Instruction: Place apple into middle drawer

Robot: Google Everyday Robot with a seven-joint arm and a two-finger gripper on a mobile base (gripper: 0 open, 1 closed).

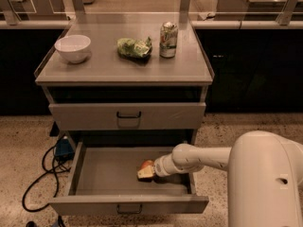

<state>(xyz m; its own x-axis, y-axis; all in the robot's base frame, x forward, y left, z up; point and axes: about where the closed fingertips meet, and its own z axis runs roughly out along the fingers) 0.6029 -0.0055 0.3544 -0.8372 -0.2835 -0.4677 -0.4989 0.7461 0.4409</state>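
Note:
The middle drawer (94,174) is pulled open at the bottom of the grey cabinet, a shallow grey tray with a dark loop handle (129,208) on its front panel. The apple (147,166), red-orange with a paler patch, sits low inside the drawer, right of its middle. My gripper (147,171) reaches into the drawer from the right, at the end of the white arm (199,159), and is right at the apple.
On the cabinet top stand a white bowl (72,48), a green leafy packet (134,48) and a metal drinks can (168,39). The drawer above (128,115) is closed. A black cable (40,174) and a blue box (62,148) lie on the floor at the left.

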